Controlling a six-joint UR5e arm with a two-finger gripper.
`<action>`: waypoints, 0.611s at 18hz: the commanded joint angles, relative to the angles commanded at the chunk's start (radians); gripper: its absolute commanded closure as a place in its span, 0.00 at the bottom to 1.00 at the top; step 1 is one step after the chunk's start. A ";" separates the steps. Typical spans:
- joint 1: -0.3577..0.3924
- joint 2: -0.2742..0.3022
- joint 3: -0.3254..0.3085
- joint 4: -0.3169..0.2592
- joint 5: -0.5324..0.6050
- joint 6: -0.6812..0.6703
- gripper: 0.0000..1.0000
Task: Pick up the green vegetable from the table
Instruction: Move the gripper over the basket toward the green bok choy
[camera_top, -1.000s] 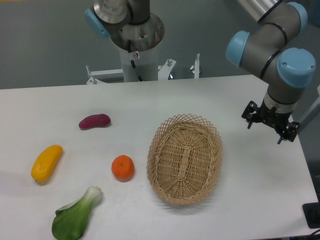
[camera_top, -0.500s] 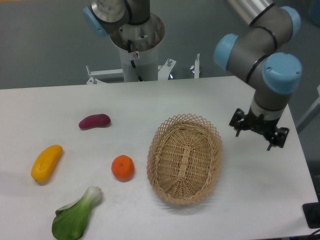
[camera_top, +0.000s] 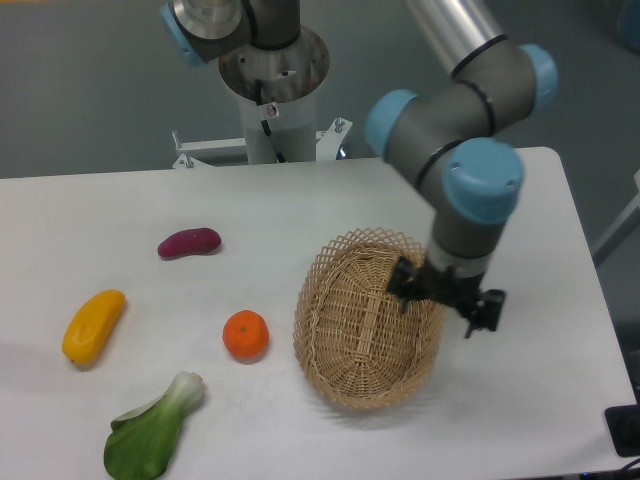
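Note:
The green vegetable (camera_top: 150, 436) lies on the white table (camera_top: 330, 205) at the front left, dark leaf toward the front edge and pale stem pointing up-right. My gripper (camera_top: 441, 304) hangs over the right rim of the wicker basket, far to the right of the vegetable. Its fingers are spread and it holds nothing.
An oval wicker basket (camera_top: 362, 322) sits right of centre, partly under the gripper. An orange (camera_top: 246, 335) lies just left of it. A yellow fruit (camera_top: 93, 325) and a purple sweet potato (camera_top: 189, 242) lie on the left. The robot's base column (camera_top: 272, 90) stands behind the table.
The arm has swung left and forward from the table's right edge, so the gripper now hangs over the basket's right rim. The objects have not moved.

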 joint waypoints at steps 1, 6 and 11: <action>-0.021 -0.003 -0.002 0.020 -0.006 -0.023 0.00; -0.123 -0.028 -0.003 0.035 -0.061 -0.088 0.00; -0.180 -0.051 -0.003 0.071 -0.071 -0.144 0.00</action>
